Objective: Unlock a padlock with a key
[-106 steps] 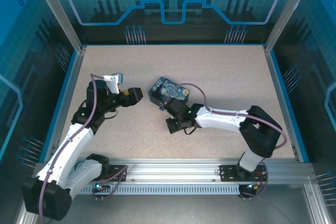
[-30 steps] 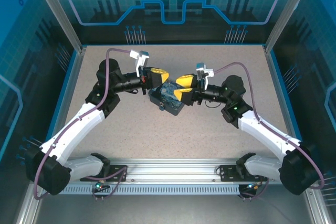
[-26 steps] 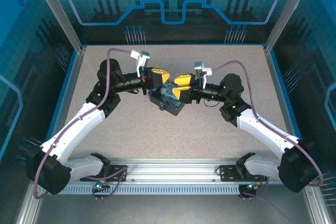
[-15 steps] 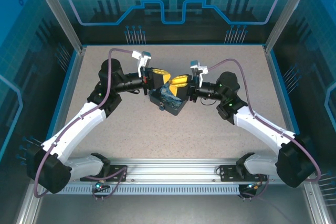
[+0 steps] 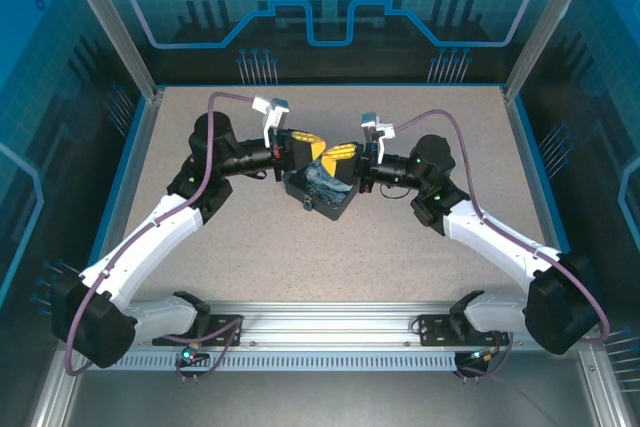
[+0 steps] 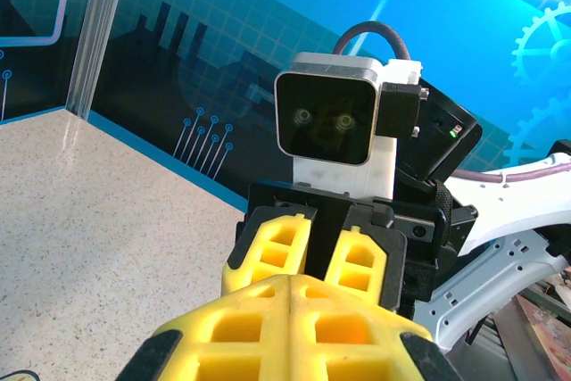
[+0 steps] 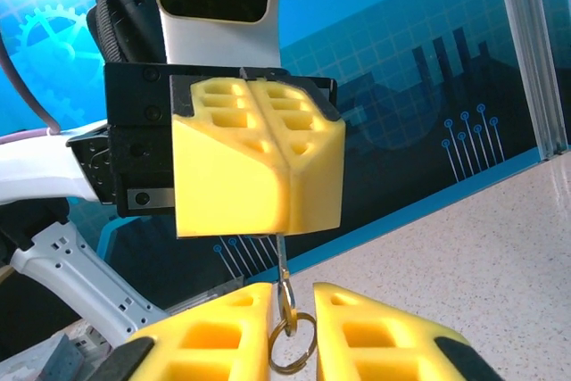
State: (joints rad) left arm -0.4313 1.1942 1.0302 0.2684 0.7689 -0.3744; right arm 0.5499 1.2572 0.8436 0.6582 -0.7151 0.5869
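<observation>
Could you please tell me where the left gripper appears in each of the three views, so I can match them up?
Top external: left gripper just above centre, tips pointing right.
Left wrist: left gripper at bottom centre, shut.
Right wrist: left gripper at upper centre, the key hanging from it.
Shared landmark: the right gripper, facing it in all three.

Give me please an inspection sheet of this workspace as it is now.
surface: speckled beige table.
job's things: key hangs from the left gripper; padlock too small to tell.
clutter: starry-print box under both grippers.
grippers: left gripper shut on the key; right gripper has a narrow gap around the key's lower end, grip unclear.
cables: purple cable on each arm.
surroundings: blue printed walls, aluminium rail.
</observation>
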